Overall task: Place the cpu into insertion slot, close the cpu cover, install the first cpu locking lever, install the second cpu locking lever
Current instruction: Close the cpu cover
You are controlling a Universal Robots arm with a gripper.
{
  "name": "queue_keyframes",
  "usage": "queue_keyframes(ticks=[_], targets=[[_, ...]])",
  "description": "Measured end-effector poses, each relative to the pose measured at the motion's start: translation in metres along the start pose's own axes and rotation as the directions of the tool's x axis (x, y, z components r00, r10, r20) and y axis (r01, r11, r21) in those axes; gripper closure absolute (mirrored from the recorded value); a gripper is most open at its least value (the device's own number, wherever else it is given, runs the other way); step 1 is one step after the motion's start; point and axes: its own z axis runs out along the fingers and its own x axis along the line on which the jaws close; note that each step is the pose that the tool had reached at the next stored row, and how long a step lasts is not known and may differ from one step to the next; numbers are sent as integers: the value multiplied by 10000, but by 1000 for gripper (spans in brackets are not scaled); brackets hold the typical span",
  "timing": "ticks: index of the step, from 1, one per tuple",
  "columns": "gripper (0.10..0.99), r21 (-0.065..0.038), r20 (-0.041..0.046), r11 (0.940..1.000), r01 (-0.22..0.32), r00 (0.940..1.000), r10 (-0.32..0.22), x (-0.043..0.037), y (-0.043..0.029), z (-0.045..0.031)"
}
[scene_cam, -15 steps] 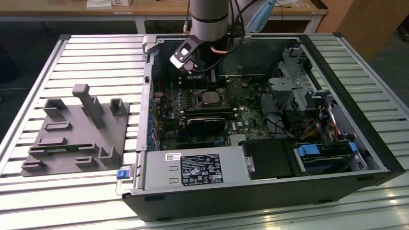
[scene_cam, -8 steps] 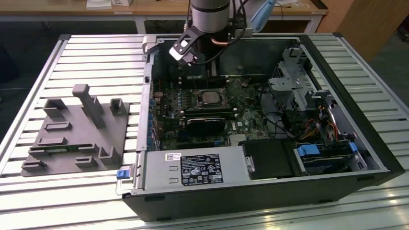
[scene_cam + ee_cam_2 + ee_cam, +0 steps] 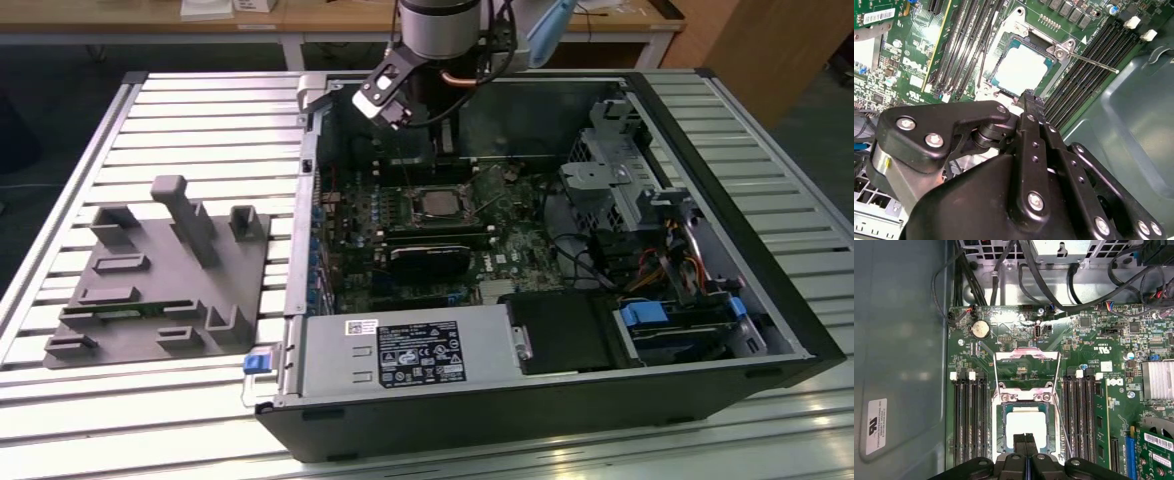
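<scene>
The cpu [image 3: 1025, 424], a pale square chip, lies flat in the insertion slot [image 3: 1002, 427] on the green motherboard; it also shows in the second wrist view [image 3: 1021, 67]. The cpu cover [image 3: 1026, 356], a thin silvery frame, stands swung open beyond the slot, with the board visible through its window. One locking lever [image 3: 1063, 427] is a thin metal rod sticking out unlatched beside the slot [image 3: 1089, 61]. My gripper [image 3: 1026, 440] is shut and holds nothing, its tips just over the cpu's near edge [image 3: 1029, 97]. In the exterior view the slot [image 3: 437, 203] sits below the arm.
Black memory slots [image 3: 970, 425] flank the socket on both sides. A graphics card [image 3: 430, 252] lies across the board, with the power supply [image 3: 407, 355] in front and a drive cage [image 3: 621, 180] and cables on the exterior view's right. A grey fixture [image 3: 160, 280] sits outside the case.
</scene>
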Motion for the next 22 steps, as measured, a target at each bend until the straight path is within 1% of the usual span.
queue_keyframes(ticks=[4, 8, 16, 22], targets=[[980, 0, 1, 10000, -12, 10000, 12, 0, 1, 0], [980, 0, 2, 10000, -10, 10000, 10, 0, 16, 1], [980, 0, 1, 10000, -11, 10000, 11, 3, 79, 8], [980, 0, 1, 10000, -10, 10000, 10, 4, 111, 11]])
